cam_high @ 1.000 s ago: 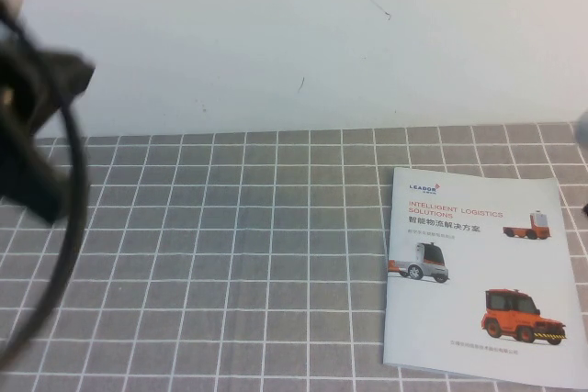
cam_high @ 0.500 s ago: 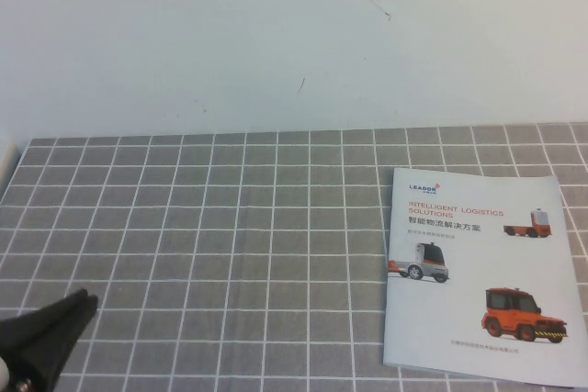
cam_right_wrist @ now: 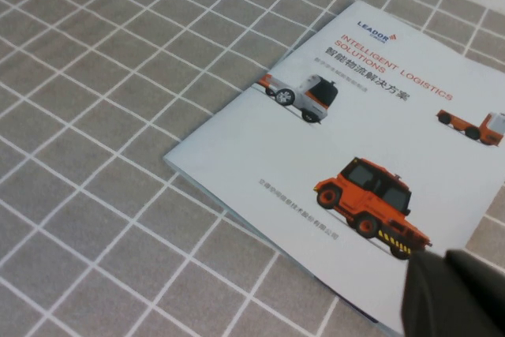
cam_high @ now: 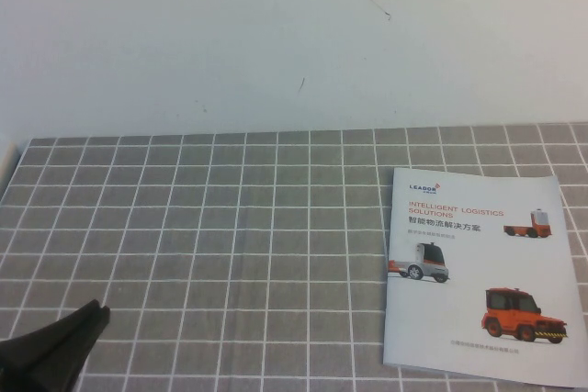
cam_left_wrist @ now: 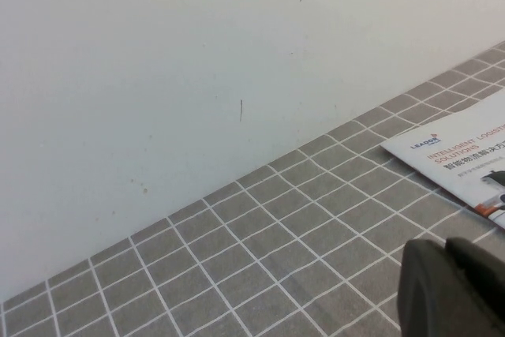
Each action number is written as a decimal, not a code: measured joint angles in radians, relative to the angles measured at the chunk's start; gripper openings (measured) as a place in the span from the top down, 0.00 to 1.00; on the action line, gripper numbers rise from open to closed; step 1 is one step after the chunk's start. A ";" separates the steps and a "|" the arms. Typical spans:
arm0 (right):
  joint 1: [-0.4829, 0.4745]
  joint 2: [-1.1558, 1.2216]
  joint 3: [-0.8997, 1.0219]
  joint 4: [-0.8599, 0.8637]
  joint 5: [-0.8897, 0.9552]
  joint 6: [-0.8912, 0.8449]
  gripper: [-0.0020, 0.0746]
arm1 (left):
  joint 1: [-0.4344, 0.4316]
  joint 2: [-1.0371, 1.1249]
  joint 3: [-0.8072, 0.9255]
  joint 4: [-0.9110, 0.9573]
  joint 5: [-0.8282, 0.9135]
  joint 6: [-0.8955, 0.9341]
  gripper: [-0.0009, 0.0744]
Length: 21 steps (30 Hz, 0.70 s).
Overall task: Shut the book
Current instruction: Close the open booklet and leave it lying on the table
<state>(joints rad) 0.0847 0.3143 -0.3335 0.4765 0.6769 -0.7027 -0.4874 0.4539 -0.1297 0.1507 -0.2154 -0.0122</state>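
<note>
The book (cam_high: 478, 273) lies closed and flat on the grey grid cloth at the right, white cover up, with orange and white vehicles printed on it. In the right wrist view the book (cam_right_wrist: 355, 147) fills the middle. My right gripper (cam_right_wrist: 446, 256) hangs above the book's near corner, fingers pressed together and empty; the high view does not show it. My left gripper (cam_high: 92, 314) pokes in at the near left corner of the cloth, far from the book, shut on nothing. In the left wrist view, the left gripper (cam_left_wrist: 446, 244) hovers over bare cloth, with the book's top corner (cam_left_wrist: 458, 155) beyond.
The grey grid cloth (cam_high: 230, 245) covers the table. A white wall (cam_high: 276, 34) rises right behind its far edge. Something pale (cam_high: 5, 155) shows at the cloth's far left edge.
The left arm, raised at the far left a second ago, has dropped to the near left corner and edged slightly forward. The book has not moved.
</note>
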 joint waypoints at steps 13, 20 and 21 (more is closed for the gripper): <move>0.000 -0.004 0.000 0.020 0.001 0.000 0.98 | 0.000 0.000 0.000 0.004 0.000 0.000 0.99; 0.000 -0.004 0.000 0.021 0.001 0.000 0.98 | 0.000 0.000 0.000 0.004 0.000 -0.002 0.99; 0.000 -0.004 0.000 0.021 0.001 0.000 0.98 | 0.000 -0.002 0.000 -0.013 0.000 -0.001 0.99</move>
<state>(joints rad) 0.0847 0.3103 -0.3335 0.4973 0.6783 -0.7027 -0.4874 0.4523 -0.1297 0.1378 -0.2154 -0.0135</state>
